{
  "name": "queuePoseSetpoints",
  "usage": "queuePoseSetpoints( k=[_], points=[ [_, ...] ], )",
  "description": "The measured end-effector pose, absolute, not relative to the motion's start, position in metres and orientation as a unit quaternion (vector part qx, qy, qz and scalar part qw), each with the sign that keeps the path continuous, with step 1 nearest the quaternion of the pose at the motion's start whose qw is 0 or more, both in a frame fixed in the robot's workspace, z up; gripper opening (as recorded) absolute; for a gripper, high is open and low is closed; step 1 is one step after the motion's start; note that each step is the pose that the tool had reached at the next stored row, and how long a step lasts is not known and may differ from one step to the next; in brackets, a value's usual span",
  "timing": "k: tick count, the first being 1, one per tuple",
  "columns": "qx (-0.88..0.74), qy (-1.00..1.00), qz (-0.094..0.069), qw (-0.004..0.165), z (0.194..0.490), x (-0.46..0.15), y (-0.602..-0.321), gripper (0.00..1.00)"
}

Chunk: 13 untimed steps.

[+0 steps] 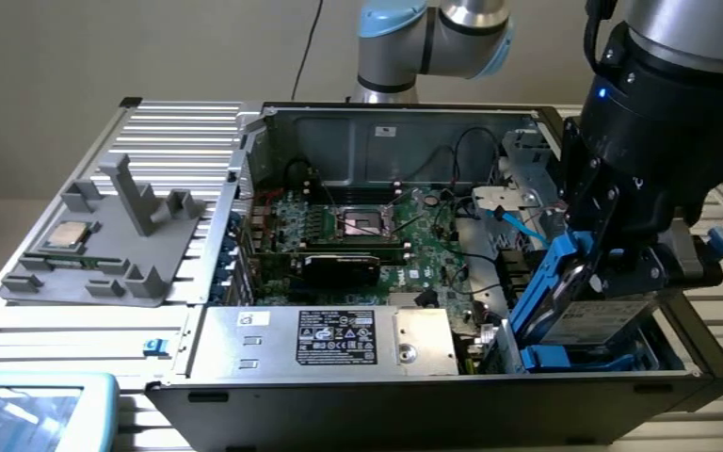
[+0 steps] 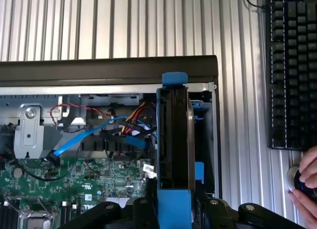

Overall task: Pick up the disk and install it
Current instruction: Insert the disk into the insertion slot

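Note:
The disk point(image 1: 597, 318) is a grey metal drive with a white label, clipped in a bright blue carrier frame point(image 1: 548, 282). It stands on edge, slightly tilted, with its lower end inside the open computer case point(image 1: 462, 391) at the corner on the exterior view's right. My gripper point(image 1: 623, 259) is shut on the disk from above. In the wrist view the disk point(image 2: 173, 135) shows edge-on between my two black fingers point(image 2: 141, 211), with the gripper point(image 2: 174, 211) clamped on the blue frame over the bay beside the case wall.
Inside the case lie the green motherboard point(image 1: 361, 240), a grey labelled power-supply box point(image 1: 324, 339) and a blue data cable point(image 2: 81, 140). A grey fixture with a processor chip point(image 1: 67, 235) sits at the exterior view's left. A keyboard point(image 2: 292, 65) and a person's hand point(image 2: 307, 182) are beside the case.

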State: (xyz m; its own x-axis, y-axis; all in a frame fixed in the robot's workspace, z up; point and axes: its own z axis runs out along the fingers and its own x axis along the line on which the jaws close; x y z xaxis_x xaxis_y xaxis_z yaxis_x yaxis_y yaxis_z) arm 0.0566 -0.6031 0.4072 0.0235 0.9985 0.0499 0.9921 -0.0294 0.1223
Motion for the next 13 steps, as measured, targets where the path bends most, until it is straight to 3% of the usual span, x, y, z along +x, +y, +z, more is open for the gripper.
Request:
queuePoseSetpoints(
  k=[13],
  points=[
    [0.715,0.696,0.061,0.026,0.388,0.057,-0.603,0.37]
  ],
)
